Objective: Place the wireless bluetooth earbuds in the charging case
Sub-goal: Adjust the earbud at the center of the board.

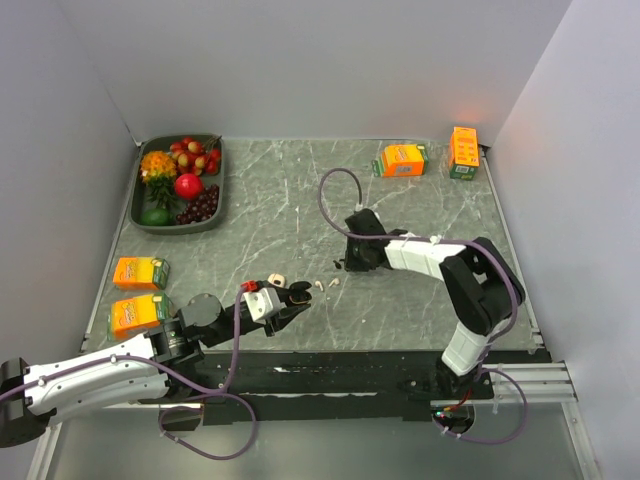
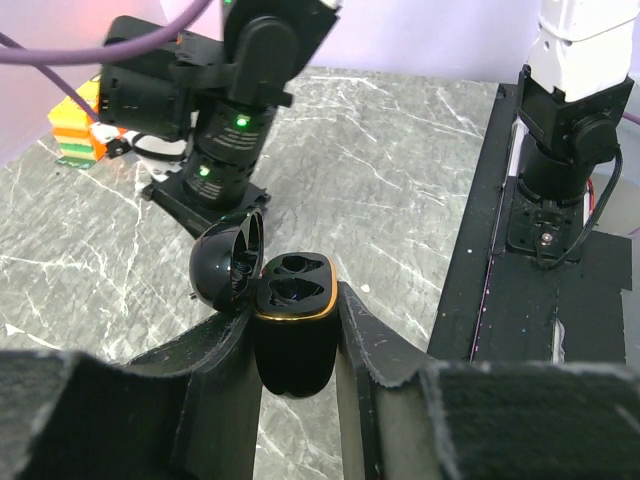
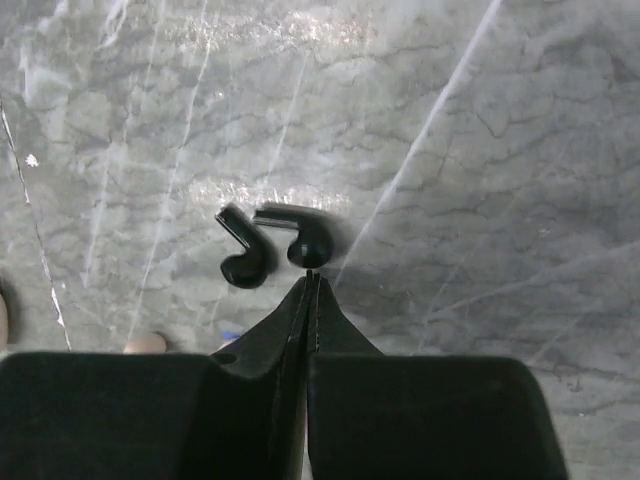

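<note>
A black charging case (image 2: 293, 345) with a gold rim is upright between the fingers of my left gripper (image 2: 293, 310), which is shut on it. Its lid (image 2: 225, 265) hangs open to the left and both sockets look empty. Two black earbuds (image 3: 243, 258) (image 3: 301, 240) lie side by side on the marble table. My right gripper (image 3: 311, 279) is shut with nothing between its jaws, and its tips are right at the near edge of the right-hand bud. In the top view, two white earbuds (image 1: 320, 285) (image 1: 334, 281) lie between the two grippers.
A grey tray (image 1: 138, 212) of fruit stands at the back left. Two orange cartons (image 1: 140, 272) (image 1: 138, 313) sit by the left edge, and two more (image 1: 403, 160) (image 1: 463, 152) at the back right. Walls close in three sides.
</note>
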